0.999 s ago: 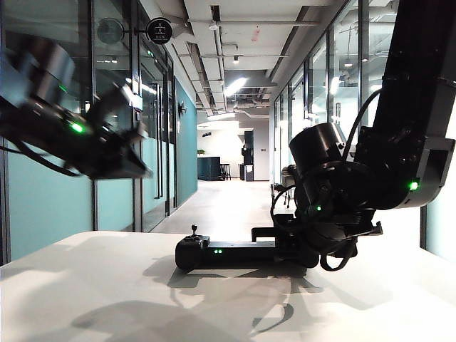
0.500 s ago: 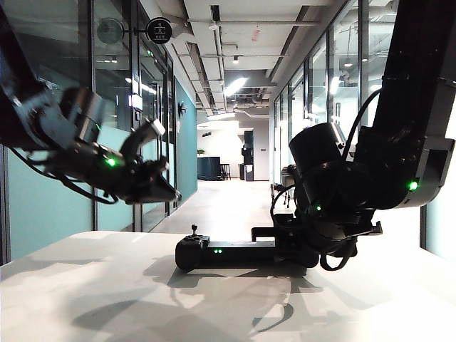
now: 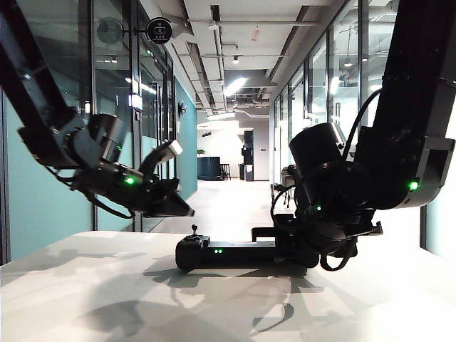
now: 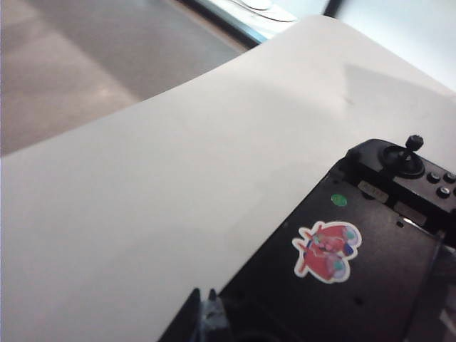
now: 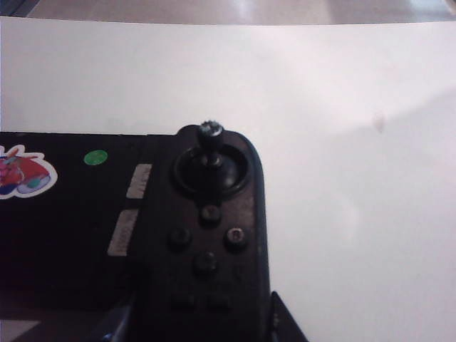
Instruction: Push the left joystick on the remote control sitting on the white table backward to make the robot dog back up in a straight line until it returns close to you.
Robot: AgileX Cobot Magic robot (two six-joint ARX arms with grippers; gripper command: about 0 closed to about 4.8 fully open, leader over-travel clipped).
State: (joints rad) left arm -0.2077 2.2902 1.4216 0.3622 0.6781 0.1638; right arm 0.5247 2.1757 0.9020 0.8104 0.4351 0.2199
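A: What occupies the white table (image 3: 85, 285)?
B: The remote control (image 3: 235, 253), lying flat near mid-table. The right gripper (image 5: 203, 324) clasps its right end, jaws partly spread against the body.
A: And the left gripper (image 3: 174, 203)?
B: It hovers above the table, left of the left joystick (image 3: 193, 231), holding nothing; its jaws are fully shut.

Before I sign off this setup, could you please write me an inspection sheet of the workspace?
Surface: white table, bare, shadowed.
Job's things: remote control flat on the table; left joystick upright, untouched; robot dog not seen.
Clutter: nothing seen.
Grippers: left pincer in the air above and left of the joystick, fully shut; right pincer at the remote's right end, apparently gripping it.
Cables: black loops on both arms.
Surroundings: glass-walled corridor.
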